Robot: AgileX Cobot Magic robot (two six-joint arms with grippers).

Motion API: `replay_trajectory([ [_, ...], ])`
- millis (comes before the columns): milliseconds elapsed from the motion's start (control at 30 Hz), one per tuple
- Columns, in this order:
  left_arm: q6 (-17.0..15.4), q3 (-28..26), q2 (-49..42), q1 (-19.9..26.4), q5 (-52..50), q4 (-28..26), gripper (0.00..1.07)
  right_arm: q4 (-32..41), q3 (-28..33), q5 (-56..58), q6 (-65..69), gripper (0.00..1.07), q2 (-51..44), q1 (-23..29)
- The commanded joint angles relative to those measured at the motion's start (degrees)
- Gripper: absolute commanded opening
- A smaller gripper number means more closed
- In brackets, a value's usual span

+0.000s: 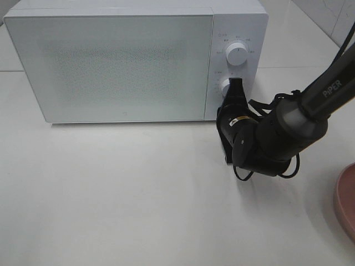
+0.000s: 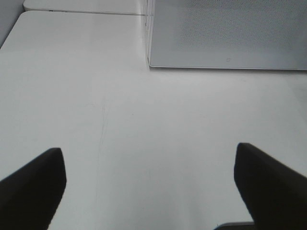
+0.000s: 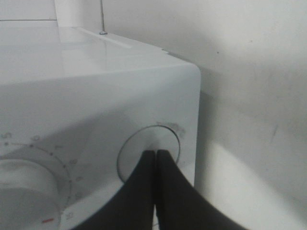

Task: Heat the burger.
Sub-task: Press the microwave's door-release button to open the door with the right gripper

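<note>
A white microwave [image 1: 127, 61] stands at the back of a white table [image 1: 111, 194] with its frosted door shut. The burger shows in none of the 3 views, so I cannot tell where it is. The microwave's panel has 2 knobs, an upper knob [image 1: 237, 54] and a lower knob [image 1: 226, 87]. The right gripper [image 1: 235, 83] reaches in from the right, its dark arm bent low over the table, and its tips meet the lower knob. In the right wrist view the 2 fingers [image 3: 165, 191] are pressed flat together with nothing between them, their points touching the round face of the lower knob [image 3: 134, 153], near the microwave's rounded corner. The left gripper [image 2: 148, 187] hangs above bare table in front of the microwave's other front corner [image 2: 225, 33], its fingers [image 2: 33, 187] spread wide and holding nothing. A pink plate [image 1: 346, 199] lies at the table's right edge, well apart from the microwave.
</note>
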Motion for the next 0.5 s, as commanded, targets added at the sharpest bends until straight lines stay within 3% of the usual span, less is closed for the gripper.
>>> replay_trajectory([
  [33, -0.1, -0.1, -0.8, 0.2, -0.7, -0.3, 0.87, 0.0, -1.1, -1.8, -0.6, 0.00, -0.1, -0.7],
  [500, -0.1, -0.1, -0.8, 0.2, -0.7, -0.3, 0.87, 1.1, -6.9, -10.4, -2.5, 0.00, 2.8, -0.7],
])
